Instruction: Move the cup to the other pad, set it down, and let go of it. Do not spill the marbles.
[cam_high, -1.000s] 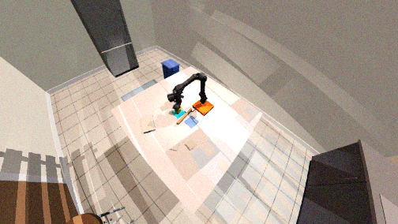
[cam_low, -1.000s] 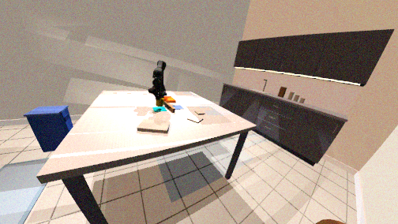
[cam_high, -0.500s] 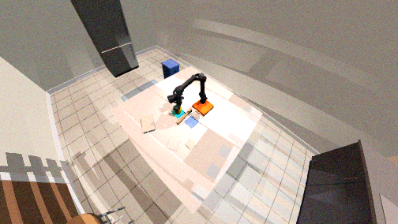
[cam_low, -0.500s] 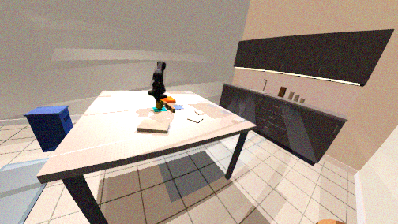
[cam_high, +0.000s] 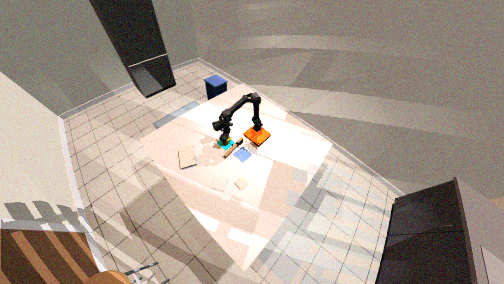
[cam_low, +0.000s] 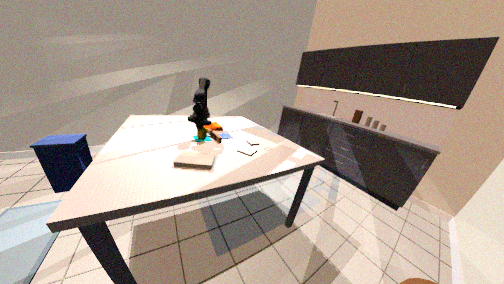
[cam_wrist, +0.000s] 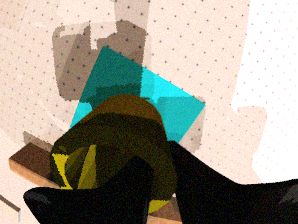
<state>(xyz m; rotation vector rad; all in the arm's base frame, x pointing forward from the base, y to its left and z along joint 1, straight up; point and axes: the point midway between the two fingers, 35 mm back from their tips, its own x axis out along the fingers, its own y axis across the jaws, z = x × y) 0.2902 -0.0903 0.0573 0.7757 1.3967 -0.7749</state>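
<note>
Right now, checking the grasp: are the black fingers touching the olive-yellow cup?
Touching. The wrist view shows both black fingers pressed against the olive-yellow cup, no gap visible, above the cyan pad.

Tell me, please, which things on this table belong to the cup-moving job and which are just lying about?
Part of the job:
- gripper, shut on the cup
- yellow cup
- cyan pad under the cup
- blue pad

Lying about:
- flat slab
- wooden stick
- small tiles
- blue bin on the floor
</note>
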